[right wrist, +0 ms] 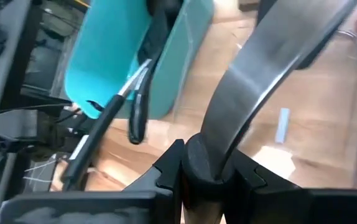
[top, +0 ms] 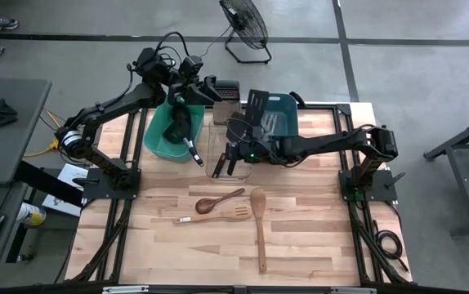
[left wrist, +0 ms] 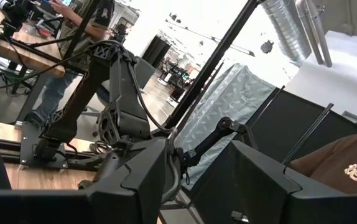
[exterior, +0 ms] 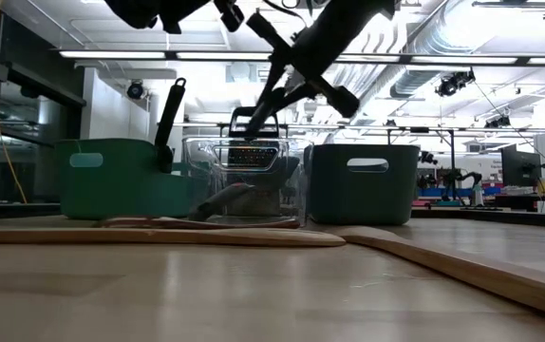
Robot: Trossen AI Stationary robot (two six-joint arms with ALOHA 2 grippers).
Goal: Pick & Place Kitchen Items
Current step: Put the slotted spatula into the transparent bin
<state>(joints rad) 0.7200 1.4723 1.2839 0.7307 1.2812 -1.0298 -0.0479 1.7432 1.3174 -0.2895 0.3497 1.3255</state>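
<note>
Left gripper point(top: 187, 100) up over the teal tub point(top: 154, 139) at the table's point(top: 316, 245) far-left edge, jaws partway spread, nothing between them. Right gripper point(top: 228, 161) over the clear tub point(top: 216, 170) mid-table, pinching a silver metal utensil point(right wrist: 259, 81) by its handle end, long axis running out ahead of the fingers. Drop target looks straight below the right gripper, so right arm is nearer. Three wooden utensils point(top: 243, 208) lie toward the near edge, well apart from both grippers, the longest one's handle pointing at the near edge
</note>
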